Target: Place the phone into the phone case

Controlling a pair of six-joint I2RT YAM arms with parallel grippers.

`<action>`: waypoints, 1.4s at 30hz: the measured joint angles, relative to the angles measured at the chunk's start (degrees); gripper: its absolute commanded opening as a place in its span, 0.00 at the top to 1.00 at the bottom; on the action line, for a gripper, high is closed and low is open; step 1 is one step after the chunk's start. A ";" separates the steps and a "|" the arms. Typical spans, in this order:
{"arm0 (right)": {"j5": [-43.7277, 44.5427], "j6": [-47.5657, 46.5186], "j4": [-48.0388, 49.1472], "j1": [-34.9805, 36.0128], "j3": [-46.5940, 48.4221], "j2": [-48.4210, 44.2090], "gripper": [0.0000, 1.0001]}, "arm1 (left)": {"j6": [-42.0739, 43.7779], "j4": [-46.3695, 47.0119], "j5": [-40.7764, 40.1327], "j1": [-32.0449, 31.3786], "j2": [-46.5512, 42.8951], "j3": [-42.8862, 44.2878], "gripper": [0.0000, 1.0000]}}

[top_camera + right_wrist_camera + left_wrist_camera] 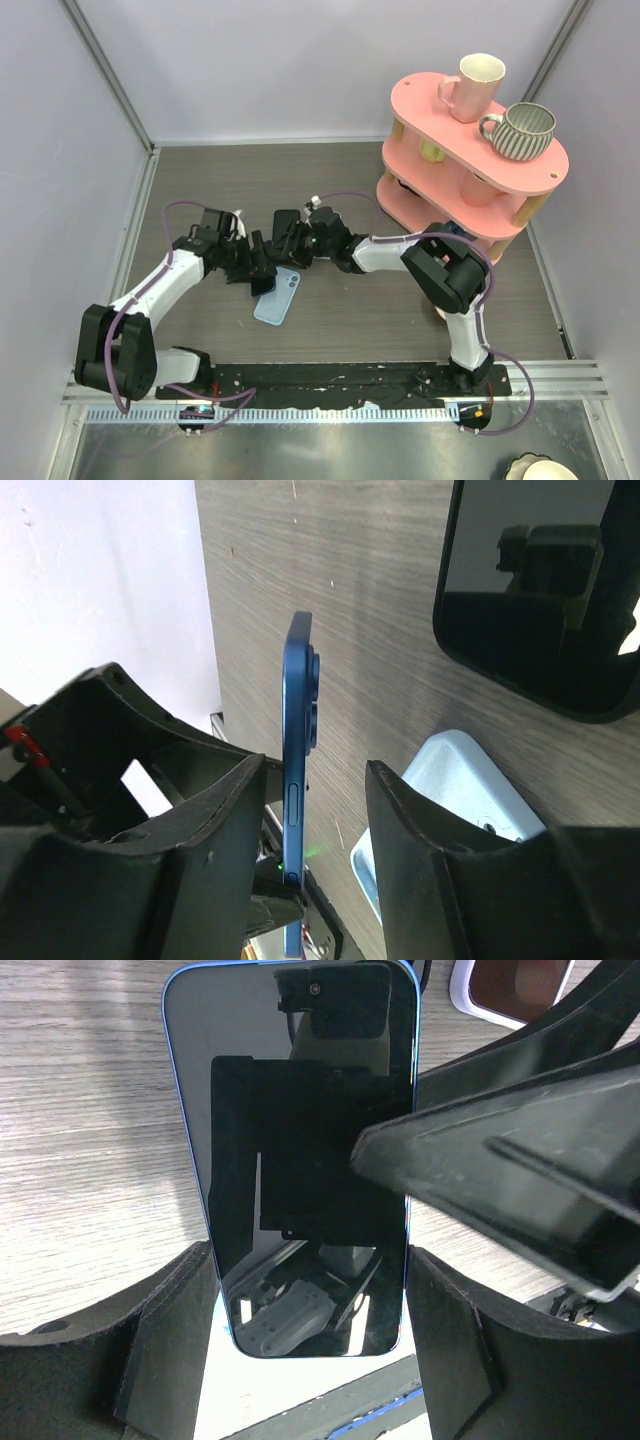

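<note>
The blue phone (pixel 300 1110) was off the table, held on edge just beside and above the light-blue phone case (pixel 278 298). The case lay flat on the wood-grain table (pixel 350 330). The left gripper (pixel 310 1260) was clamped on the phone across its width, a finger against each long edge near one end. This probably left both faces and the other end free for seating into the case. The right gripper (pixel 318 770) straddled the phone's thickness with its jaws apart. One finger sat close to the screen side, and a plain gap showed between the other finger and the camera bump. I judged it a steadying or regripping hand, not the one carrying the load. The overhead view gave the layout: both grippers met just behind the case, and the pink shelf (pixel 420 110) with its mugs (pixel 478 85) stood well off to the case's far right. That view buried the phone among black fingers. The left wrist view showed the screen face-on and the side grip. Only the right wrist view showed the phone edge-on, the gap, and the case close by. Beyond the case it also showed a dark glossy slab (pixel 540 590) on the table, which I could not identify.
</note>
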 measured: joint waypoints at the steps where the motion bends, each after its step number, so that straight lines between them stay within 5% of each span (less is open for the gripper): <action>1: -0.13 0.11 0.09 0.26 -0.22 0.24 0.52 | 0.02 0.04 0.02 -0.11 0.00 0.00 0.93; 3: -0.37 0.22 0.24 0.92 -0.52 0.33 0.56 | 0.00 0.11 0.15 -0.35 0.00 0.00 0.93; 7: -0.87 0.33 0.44 1.42 -0.59 0.35 0.86 | 0.09 0.42 0.68 -0.66 0.00 0.00 0.92; 9: -1.25 1.07 0.72 1.42 -0.63 0.35 0.97 | 0.15 0.42 0.74 -0.76 0.00 0.00 0.84; 10: -1.46 0.83 1.22 1.42 -0.63 0.35 0.99 | 0.15 0.39 0.74 -0.79 0.00 -0.02 0.71; 13: -1.49 1.05 1.73 1.42 -0.87 0.28 0.99 | 0.35 0.15 0.66 -0.79 -0.37 0.00 0.45; 23: 3.78 -3.32 -2.23 1.62 -5.25 -11.04 0.99 | 2.95 -7.15 1.75 -3.02 -2.82 7.02 0.38; 30: 8.39 -9.70 -10.40 0.07 -8.39 -20.63 0.99 | 3.32 -2.60 12.48 -3.10 -3.08 6.51 0.11; 37: 9.73 -11.15 -12.22 -5.64 -11.93 -22.16 0.99 | 4.09 -2.97 17.68 -1.31 -4.81 2.80 0.08; 42: 9.97 -11.89 -13.38 -4.74 -13.79 -24.22 0.99 | 4.66 -7.98 7.04 -1.42 -6.01 3.87 0.16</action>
